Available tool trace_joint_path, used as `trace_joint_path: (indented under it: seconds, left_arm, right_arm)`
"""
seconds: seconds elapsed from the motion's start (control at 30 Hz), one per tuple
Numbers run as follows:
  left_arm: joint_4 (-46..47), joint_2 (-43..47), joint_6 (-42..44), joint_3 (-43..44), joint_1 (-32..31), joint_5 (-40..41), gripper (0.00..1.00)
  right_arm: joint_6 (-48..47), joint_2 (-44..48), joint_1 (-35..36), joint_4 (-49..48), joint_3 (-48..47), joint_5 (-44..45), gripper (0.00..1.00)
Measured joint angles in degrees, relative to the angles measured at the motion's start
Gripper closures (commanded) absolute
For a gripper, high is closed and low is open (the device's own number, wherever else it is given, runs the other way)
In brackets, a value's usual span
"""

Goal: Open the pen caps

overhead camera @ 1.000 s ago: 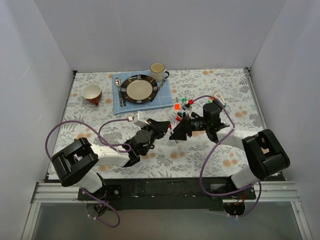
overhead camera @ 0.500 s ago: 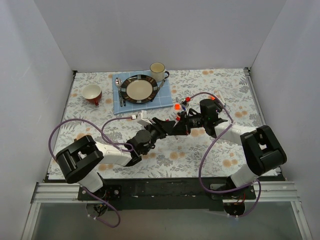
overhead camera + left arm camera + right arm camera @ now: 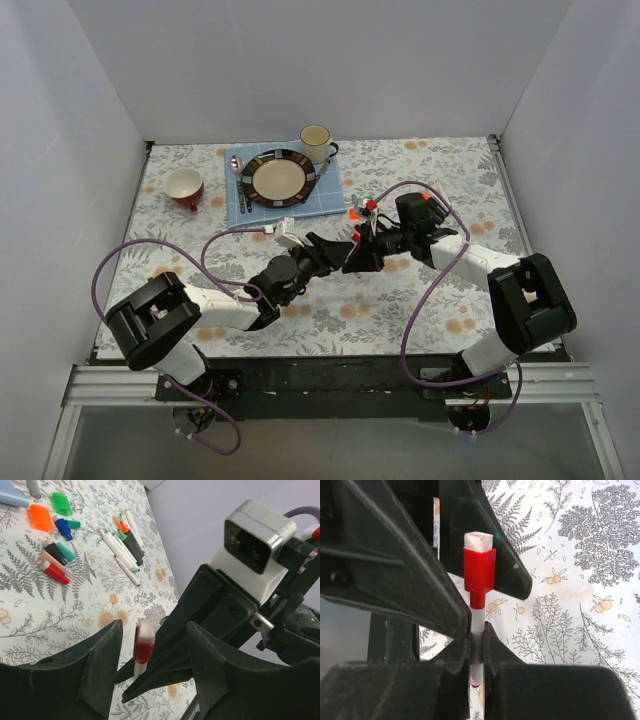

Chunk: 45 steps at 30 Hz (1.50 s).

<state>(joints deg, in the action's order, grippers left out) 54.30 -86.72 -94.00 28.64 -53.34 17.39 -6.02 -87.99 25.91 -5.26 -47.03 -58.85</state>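
Contact is nearly made: a second ago the two claws hung a clear gap apart above the table, and now the left claw has opened up and edged in. Its fingers are spread wide and straddle the red cap. The right claw is pinched tight on the white barrel of the pen just below that cap, holding the pen out with the capped end pointing into the left claw's opening. From the left wrist view there is daylight on both sides of the cap, so nothing is squeezing it yet, and the cap sits fully seated on the barrel. That makes this the line-up before the pull, by my reading: the left fingers need to press in on the red plastic, and then the two claws draw apart along the barrel. The risk is closing too low and catching barrel instead of cap. Far beyond the left claw, off its left finger, loose caps in orange, green and blue lie on the table beside other pens, so part of the job looks done.
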Motion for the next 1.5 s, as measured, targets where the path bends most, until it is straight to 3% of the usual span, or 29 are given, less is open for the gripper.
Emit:
trace_joint_path:
  seconds: [0.27, 0.57, 0.6, 0.63, 0.7, 0.73, 0.97, 1.23, 1.3, 1.4, 1.5]
  left_arm:
    - [0.2, 0.7, 0.4, 0.0, 0.5, -1.6, 0.59]
    - [0.1, -0.2, 1.0, 0.0, 0.5, -3.0, 0.65]
    - [0.1, -0.2, 1.3, 0.0, 0.5, -3.1, 0.68]
    - [-0.2, -0.2, 1.6, 0.1, 0.5, -3.2, 0.78]
    - [-1.0, -0.2, 2.4, 0.4, 0.5, -3.1, 0.88]
    - [-1.6, -0.2, 2.9, 0.4, 0.6, -2.9, 1.0]
    - [-8.4, 1.1, 7.9, 3.5, 2.0, -1.9, 1.0]
    - [-21.0, 6.9, 13.6, 12.5, 13.2, -14.1, 1.0]
    - [-22.4, 7.0, 15.4, 16.5, 16.2, -10.8, 1.0]
    - [-21.3, 8.0, 17.4, 23.9, 26.6, -2.0, 1.0]
    - [-20.3, 11.6, 17.6, 24.6, 30.7, 2.6, 1.0]
  right_arm:
    - [-3.2, 0.0, 0.0, 2.8, -0.2, 0.3, 0.99]
    - [-3.4, 0.0, 0.0, 3.9, -0.4, 0.5, 0.99]
    - [-3.4, 0.0, 0.0, 3.9, -0.5, 0.5, 0.99]
    - [-3.4, 0.0, 0.0, 3.9, -0.5, 0.5, 0.99]
    - [-3.4, 0.0, 0.0, 3.9, -0.5, 0.4, 0.99]
    - [-3.4, 0.0, 0.0, 3.9, -0.6, 0.5, 0.99]
    - [-3.1, -0.3, -0.2, 2.6, -0.9, 1.1, 0.99]
    - [-0.1, -0.5, 1.0, -11.3, -4.9, 5.0, 0.99]
    - [-0.4, -0.2, 0.7, -10.6, -5.0, 4.0, 0.99]
    - [-0.9, -0.4, 0.9, -4.3, -1.5, 1.4, 0.99]
    - [-2.1, -0.7, 1.2, 0.8, -0.8, 1.0, 0.99]
